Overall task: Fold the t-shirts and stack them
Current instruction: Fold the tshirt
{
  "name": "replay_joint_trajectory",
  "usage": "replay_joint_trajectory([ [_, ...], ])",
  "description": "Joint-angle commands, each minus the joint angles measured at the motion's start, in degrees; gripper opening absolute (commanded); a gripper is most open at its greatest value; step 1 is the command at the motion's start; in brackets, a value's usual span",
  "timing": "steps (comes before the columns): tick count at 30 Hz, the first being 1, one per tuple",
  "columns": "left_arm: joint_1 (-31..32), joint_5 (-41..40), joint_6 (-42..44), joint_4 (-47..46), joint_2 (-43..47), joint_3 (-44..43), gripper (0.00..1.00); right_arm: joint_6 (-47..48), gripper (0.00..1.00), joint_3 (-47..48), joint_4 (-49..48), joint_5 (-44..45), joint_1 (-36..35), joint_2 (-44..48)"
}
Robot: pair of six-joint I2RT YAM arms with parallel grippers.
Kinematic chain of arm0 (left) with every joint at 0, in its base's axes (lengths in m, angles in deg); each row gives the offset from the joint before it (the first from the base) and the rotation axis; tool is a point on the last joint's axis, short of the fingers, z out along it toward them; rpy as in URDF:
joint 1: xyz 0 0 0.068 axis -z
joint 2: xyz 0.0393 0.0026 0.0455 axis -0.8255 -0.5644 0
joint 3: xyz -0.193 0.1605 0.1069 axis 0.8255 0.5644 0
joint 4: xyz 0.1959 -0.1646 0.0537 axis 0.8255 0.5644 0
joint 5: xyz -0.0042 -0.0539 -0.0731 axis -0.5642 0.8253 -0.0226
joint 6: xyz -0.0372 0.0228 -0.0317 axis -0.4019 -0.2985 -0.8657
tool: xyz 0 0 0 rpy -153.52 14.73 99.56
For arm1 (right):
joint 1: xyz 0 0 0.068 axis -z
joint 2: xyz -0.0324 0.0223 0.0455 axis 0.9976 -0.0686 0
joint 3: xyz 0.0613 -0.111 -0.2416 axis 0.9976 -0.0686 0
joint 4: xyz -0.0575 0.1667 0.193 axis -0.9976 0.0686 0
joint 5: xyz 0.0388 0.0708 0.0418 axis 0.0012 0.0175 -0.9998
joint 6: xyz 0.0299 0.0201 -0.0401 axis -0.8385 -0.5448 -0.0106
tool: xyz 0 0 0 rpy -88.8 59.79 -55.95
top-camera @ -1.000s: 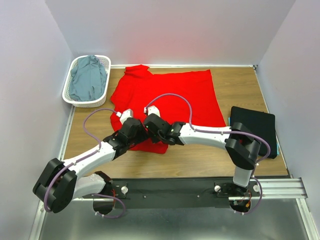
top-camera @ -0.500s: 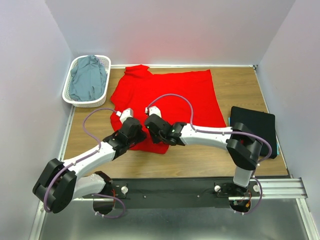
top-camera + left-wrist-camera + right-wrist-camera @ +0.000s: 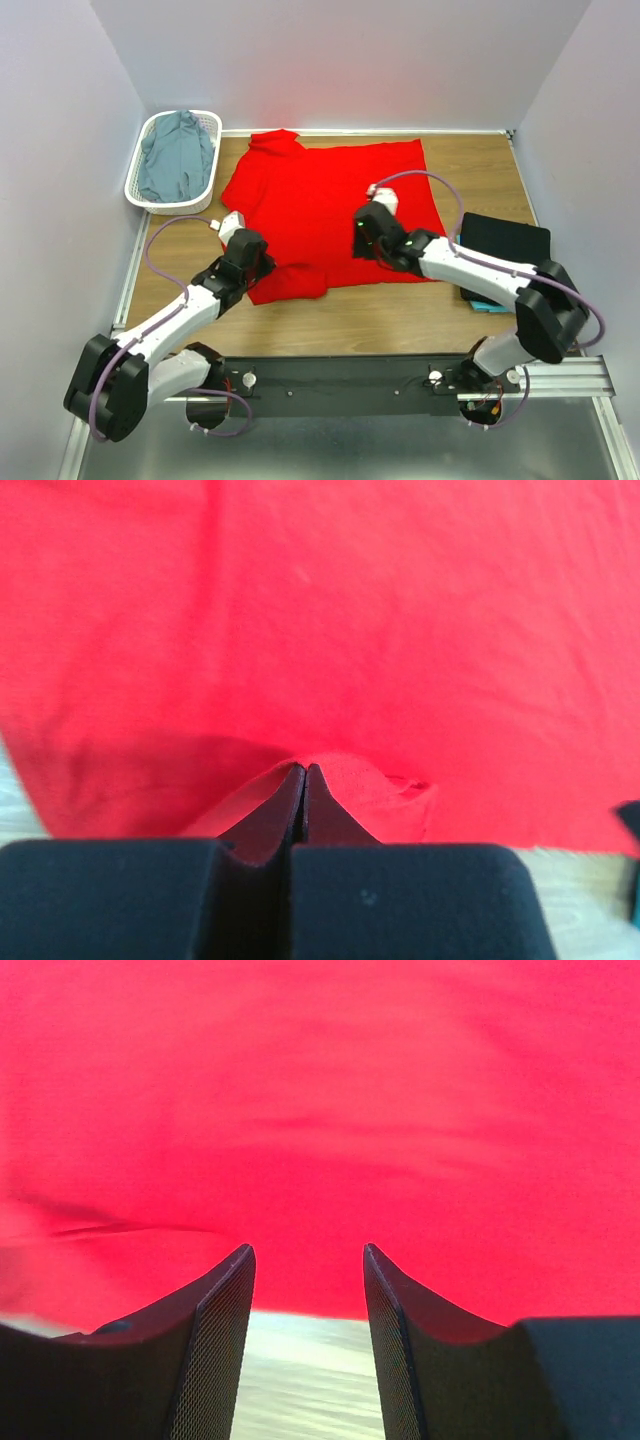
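Note:
The red t-shirt [image 3: 320, 195] lies spread on the wooden table [image 3: 400, 315]. My left gripper [image 3: 258, 262] is at its near left corner, shut on a raised fold of the red t-shirt [image 3: 360, 780]; the left gripper's [image 3: 305, 772] jaws are pressed together. My right gripper [image 3: 360, 243] hovers over the shirt's near edge, open, with only red t-shirt [image 3: 320, 1110] and bare wood [image 3: 305, 1380] between the right gripper's [image 3: 308, 1255] fingers. A folded black t-shirt [image 3: 510, 250] lies on a teal one [image 3: 482, 302] at the right. The grey-blue t-shirt [image 3: 178, 160] sits in the basket.
The white lattice basket [image 3: 150, 200] stands at the back left corner. Walls close in the table on the left, back and right. The arms' mounting rail [image 3: 350, 378] runs along the near edge.
My left gripper has shut on the shirt's near edge and pulled it left. My right gripper has opened, let go of the cloth and moved right. The shirt's near part lies wider.

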Motion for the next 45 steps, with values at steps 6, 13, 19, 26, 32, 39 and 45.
replay_joint_trajectory([
  [6,-8.01,1.27,4.47,-0.86,-1.93,-1.63,0.00,-1.60,0.55,-13.14,4.67,2.52,14.78,10.51],
  [13,-9.08,3.21,3.95,-4.12,-11.32,-4.62,0.00,-1.51,0.54,-10.78,4.41,2.26,15.75,2.72],
  [19,-11.28,4.79,0.61,-4.74,-16.17,-4.01,0.00,-1.77,0.54,-9.80,3.01,0.15,15.66,-2.50],
  [26,-19.18,6.37,2.80,-3.95,-17.75,-2.51,0.00,-2.57,0.54,-12.97,1.25,-2.05,15.66,-2.14],
  [32,-23.58,5.41,4.91,-2.11,-18.19,-2.51,0.00,-4.23,0.53,-16.83,-0.16,-4.69,15.49,-0.13],
  [39,-25.17,2.42,7.11,0.62,-17.05,-2.78,0.00,-8.88,0.53,-21.49,-0.95,-7.76,11.54,3.57],
  [45,-25.43,0.23,9.30,2.72,-15.74,-4.36,0.00,-12.58,0.53,-24.22,-0.95,-7.15,7.40,6.45],
])
